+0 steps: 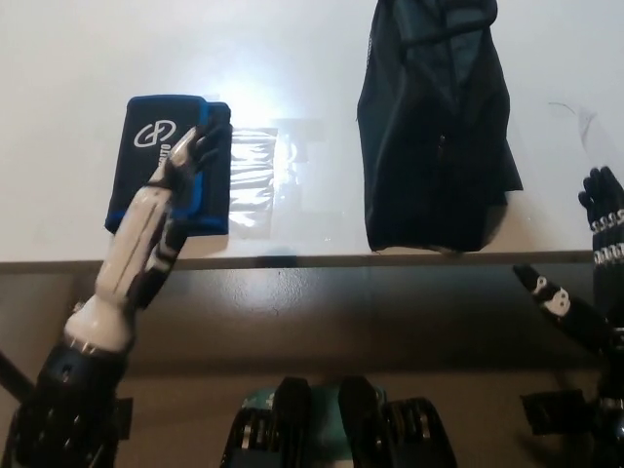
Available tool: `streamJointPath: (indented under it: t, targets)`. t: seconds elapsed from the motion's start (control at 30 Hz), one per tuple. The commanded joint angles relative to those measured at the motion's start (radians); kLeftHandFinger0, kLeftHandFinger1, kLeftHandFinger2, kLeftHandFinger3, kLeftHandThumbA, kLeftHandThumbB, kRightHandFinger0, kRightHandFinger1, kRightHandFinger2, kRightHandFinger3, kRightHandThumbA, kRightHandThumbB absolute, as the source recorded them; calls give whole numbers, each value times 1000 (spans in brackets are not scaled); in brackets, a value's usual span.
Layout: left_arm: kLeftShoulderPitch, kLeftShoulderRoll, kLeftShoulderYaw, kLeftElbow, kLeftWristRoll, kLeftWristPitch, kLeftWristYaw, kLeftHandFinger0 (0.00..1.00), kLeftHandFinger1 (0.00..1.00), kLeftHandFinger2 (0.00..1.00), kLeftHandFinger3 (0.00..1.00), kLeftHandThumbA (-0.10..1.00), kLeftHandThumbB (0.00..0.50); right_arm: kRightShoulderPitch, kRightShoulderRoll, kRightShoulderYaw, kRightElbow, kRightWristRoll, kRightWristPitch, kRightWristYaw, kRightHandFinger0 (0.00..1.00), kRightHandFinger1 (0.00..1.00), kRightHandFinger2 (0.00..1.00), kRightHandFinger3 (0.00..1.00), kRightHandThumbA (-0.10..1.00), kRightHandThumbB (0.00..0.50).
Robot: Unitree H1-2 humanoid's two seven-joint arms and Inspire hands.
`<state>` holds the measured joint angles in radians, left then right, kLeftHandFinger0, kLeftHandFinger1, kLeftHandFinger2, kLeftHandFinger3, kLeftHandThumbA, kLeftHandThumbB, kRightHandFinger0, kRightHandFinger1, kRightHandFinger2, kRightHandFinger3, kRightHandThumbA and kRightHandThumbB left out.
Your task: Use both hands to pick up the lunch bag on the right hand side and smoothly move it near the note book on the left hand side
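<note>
A: White left hand (pixel 185 156) is out over the blue-and-navy note book (pixel 161 146), fingers spread, nothing in them. It lies across the book's right half, fingertips up near the top right corner.

B: And the lunch bag?

A: The dark lunch bag (pixel 434 127) stands well right of the book, up against the far side of the picture, its top cut off by the frame. Its lower edge sits just short of the front edge of the white table (pixel 58 146).

B: Anything in the lane between them?

A: A clear plastic sheet (pixel 252 175) lies flat, touching the book's right side. Past that, bare white tabletop all the way to the bag.

B: Right hand?

A: The black right hand (pixel 604 210) is at the far right edge of the picture, fingers pointing up and apart, empty, clear of the bag with open table between. The book's bottom edge also lies close to the table's front edge.
</note>
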<state>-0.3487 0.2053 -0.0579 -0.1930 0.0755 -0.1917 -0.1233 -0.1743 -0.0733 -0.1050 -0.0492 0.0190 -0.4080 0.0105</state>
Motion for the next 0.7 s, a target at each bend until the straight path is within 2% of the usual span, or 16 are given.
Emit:
streamJointPath:
  t: [0.0, 0.13, 0.17, 0.23, 0.3, 0.53, 0.57, 0.67]
  targets:
    - [-104, -26, -19, 40, 45, 103, -3, 1000, 1000, 1000, 1000, 1000, 297, -62, 18, -8, 8, 4, 14, -32, 1000, 1000, 1000, 1000, 1000, 310]
    - [-180, -38, -39, 129, 84, 91, 5, 1000, 1000, 1000, 1000, 1000, 284, -107, 31, -20, 53, 52, 31, -41, 1000, 1000, 1000, 1000, 1000, 305]
    - [-201, -40, -45, 147, 86, 102, 1, 1000, 1000, 1000, 1000, 1000, 303, -119, 33, -23, 63, 62, 38, -41, 1000, 1000, 1000, 1000, 1000, 296]
    - [-232, -40, -56, 177, 84, 112, -9, 1000, 1000, 1000, 1000, 1000, 302, -138, 34, -26, 81, 65, 41, -43, 1000, 1000, 1000, 1000, 1000, 285]
    - [-273, -49, -65, 220, 80, 129, -15, 1000, 1000, 1000, 1000, 1000, 333, -161, 33, -30, 107, 77, 43, -38, 1000, 1000, 1000, 1000, 1000, 265]
    - [-380, -91, -66, 341, 62, 211, -9, 1000, 1000, 1000, 1000, 1000, 399, -216, 29, -40, 178, 120, 57, -29, 1000, 1000, 1000, 1000, 1000, 300]
    - [-392, -96, -63, 362, 58, 216, -9, 1000, 1000, 1000, 1000, 1000, 394, -219, 30, -42, 187, 130, 59, -26, 1000, 1000, 1000, 1000, 1000, 288]
    - [-424, -113, -51, 419, 44, 240, -6, 1000, 1000, 1000, 1000, 1000, 385, -235, 32, -44, 210, 148, 63, -23, 1000, 1000, 1000, 1000, 1000, 297]
